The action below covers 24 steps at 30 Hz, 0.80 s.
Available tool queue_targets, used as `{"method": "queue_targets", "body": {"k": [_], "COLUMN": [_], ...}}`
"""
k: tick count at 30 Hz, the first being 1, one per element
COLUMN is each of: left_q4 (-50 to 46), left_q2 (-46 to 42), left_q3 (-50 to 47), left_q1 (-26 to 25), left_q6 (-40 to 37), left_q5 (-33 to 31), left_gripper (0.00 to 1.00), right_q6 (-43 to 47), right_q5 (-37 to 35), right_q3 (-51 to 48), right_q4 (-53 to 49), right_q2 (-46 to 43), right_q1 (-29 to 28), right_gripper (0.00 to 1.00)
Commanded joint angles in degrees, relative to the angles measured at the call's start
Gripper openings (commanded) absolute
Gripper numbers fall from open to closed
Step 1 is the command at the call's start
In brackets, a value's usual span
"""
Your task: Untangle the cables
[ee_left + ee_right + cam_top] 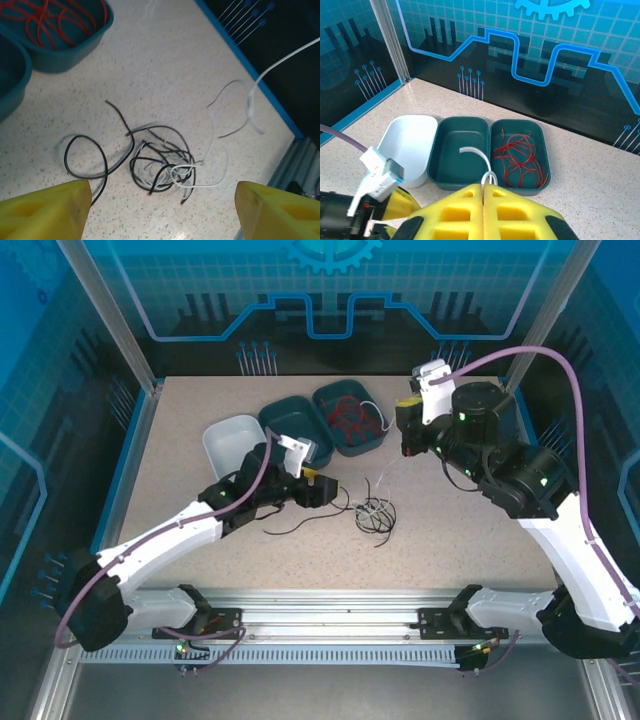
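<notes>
Red cables (pixel 520 160) lie in the far right tray (pixel 517 122), away from the rest. The tangle (pixel 162 167) of black and white cables sits on the bench (pixel 450 550) near the middle. One black cable (pixel 85 160) loops out to the left of it.

The left gripper (pixel 162 200) hangs over the tangle with its pads wide apart and holds nothing. The right gripper (pixel 484 192) is up high on the right. Its pads are pressed together on a white cable (pixel 476 152), and a small loop pokes out between them. That cable seems to run down to the tangle.

I think these cables are very light, thin and bendy. They could slip out of the pads. If one is pulled fast, the whole bunch may slide along with it, as nothing holds it down. A good place to grab looks like a loose end or a loop that sticks out, like the black loop on the left, and not the thick middle.

Inside the tangle I cannot tell which cable goes over and which goes under. The near part of the black loop goes behind the left pad. The white cable runs off the edge of the left wrist view. From above, the white ones are hard to see on the pale bench.
</notes>
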<state>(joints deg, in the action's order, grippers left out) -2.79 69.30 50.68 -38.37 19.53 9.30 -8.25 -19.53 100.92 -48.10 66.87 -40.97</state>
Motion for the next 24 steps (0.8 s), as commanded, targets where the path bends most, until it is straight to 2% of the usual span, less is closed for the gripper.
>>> {"method": "queue_targets", "body": {"k": [1, 7, 11, 15, 19, 24], "left_q4": [4.98, 14.35, 17.32, 18.92, 23.47, 25.82], "left_q2": [-1.66, 1.83, 8.35, 15.65, 20.67, 23.99], "left_q3": [-1.28, -0.52, 2.83, 4.87, 3.72, 0.41], "left_q1": [-0.77, -4.56, -6.41, -6.76, -7.11, -7.42], "left_q6": [-2.08, -2.71, -4.38, -2.11, 1.71, 4.71], "left_q5": [1.52, 2.9, 3.85, 4.63, 6.74, 6.79], "left_gripper": [0.76, 0.75, 0.75, 0.71, 0.62, 0.36], "right_q6": [2.64, 2.99, 3.03, 3.14, 3.13, 4.22], "right_q5": [0.76, 1.64, 0.66, 0.1, -0.57, -1.75], "right_q3": [4.74, 4.54, 2.2, 2.86, 3.75, 5.53], "right_q4": [0.64, 3.82, 5.7, 4.41, 2.58, 1.59], "right_q2": [-0.78, -1.79, -2.79, -2.84, -3.15, -2.85], "right_q1": [-0.36, -0.38, -0.42, -0.41, -0.35, -0.36], "right_gripper": [0.0, 0.0, 0.0, 0.0, 0.0, 0.0]}}
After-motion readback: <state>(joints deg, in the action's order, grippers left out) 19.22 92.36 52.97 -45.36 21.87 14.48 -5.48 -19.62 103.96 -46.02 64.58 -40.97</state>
